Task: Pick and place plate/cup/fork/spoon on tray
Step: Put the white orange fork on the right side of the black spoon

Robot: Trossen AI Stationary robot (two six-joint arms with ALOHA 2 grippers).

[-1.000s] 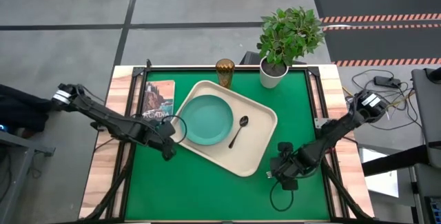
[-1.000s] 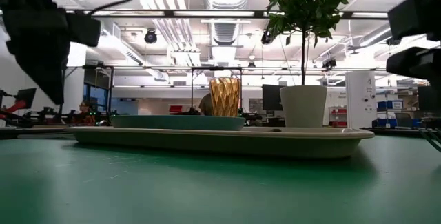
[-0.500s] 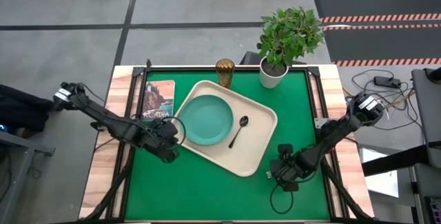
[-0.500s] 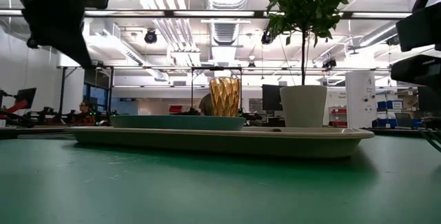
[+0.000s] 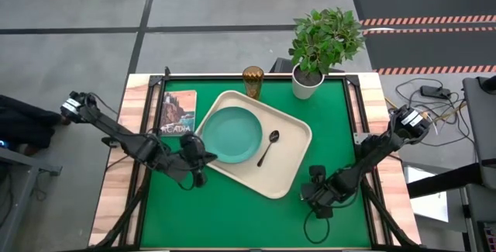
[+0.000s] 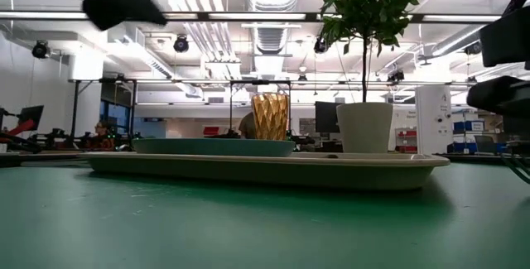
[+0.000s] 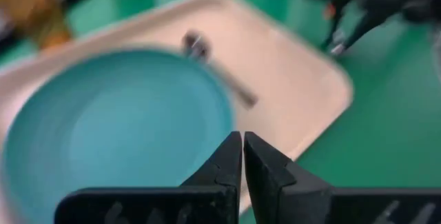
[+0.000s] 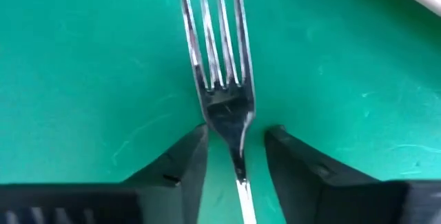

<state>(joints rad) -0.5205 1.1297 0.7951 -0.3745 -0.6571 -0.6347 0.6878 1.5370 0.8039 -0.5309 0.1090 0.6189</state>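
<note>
The fork (image 8: pixel 224 86) shows four silver tines and a shiny neck, lying flat on the green counter (image 5: pixel 232 213) near its right edge, just off the tray (image 5: pixel 291 167). Only the right wrist view shows it clearly; from above, the right gripper (image 5: pixel 319 192) covers most of it (the handle is hidden in every view). There the fork's neck runs between the two fingers, which stand apart on either side of it with a gap on each side, so the jaws are open and the tines point out ahead of them.

The teal plate (image 5: pixel 231 134) and dark spoon (image 5: pixel 268 147) lie on the tray; the amber cup (image 5: pixel 253 81) stands on the counter at the far edge beside the tray. The left gripper (image 7: pixel 242 156), jaws pressed shut on nothing, hovers at the tray's left rim beside the plate.
</note>
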